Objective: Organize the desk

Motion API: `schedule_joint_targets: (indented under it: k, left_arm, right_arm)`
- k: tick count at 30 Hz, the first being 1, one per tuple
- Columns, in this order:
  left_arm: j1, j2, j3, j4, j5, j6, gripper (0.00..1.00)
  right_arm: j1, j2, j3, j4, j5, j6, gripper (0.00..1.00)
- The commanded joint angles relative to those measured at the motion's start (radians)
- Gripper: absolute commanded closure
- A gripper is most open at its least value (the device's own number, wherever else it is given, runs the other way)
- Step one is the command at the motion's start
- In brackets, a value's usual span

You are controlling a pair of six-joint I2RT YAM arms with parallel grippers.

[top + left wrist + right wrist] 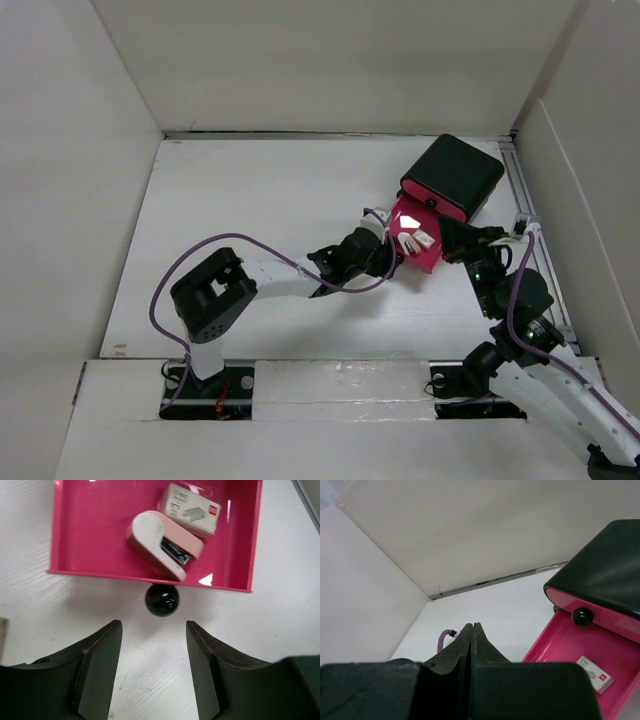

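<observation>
The white desk (250, 200) holds a black box (455, 172) with pink drawers at the back right. Its lowest pink drawer (405, 215) is pulled out. In the left wrist view the drawer (95, 530) holds a pink-and-white stapler (160, 542) and a white box of staples (192, 510). My left gripper (154, 630) is open and empty, its jaws just short of the drawer's black knob (162, 600), not touching it. My right gripper (472, 626) is shut and empty, beside the drawer's right side (462, 243).
White panel walls (80, 150) border the desk at the back, left and right. A metal rail (525, 200) runs along the right edge. The left arm's purple cable (200, 250) loops over the desk's middle. A shut drawer's black knob (582, 616) shows above the open one.
</observation>
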Motion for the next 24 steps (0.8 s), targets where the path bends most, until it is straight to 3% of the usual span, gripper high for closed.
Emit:
schedule_joint_targets:
  k: [1,15,21,24]
  left_arm:
    - [-0.032,0.020,0.053,0.029,0.047,0.056,0.50]
    - [-0.032,0.151,0.219,-0.054,-0.054,0.088,0.53]
    - [-0.032,0.172,0.236,-0.063,-0.067,0.102,0.66]
    - [-0.032,0.181,0.242,-0.077,-0.070,0.107,0.66]
  right_arm:
    - [0.005,0.007,0.009,0.048,-0.012,-0.004,1.00]
    - [0.005,-0.001,0.009,0.045,-0.015,-0.007,0.99]
    - [0.005,-0.002,0.010,0.044,-0.017,-0.007,0.99]
    - [0.005,-0.004,0.009,0.044,-0.018,-0.004,0.99]
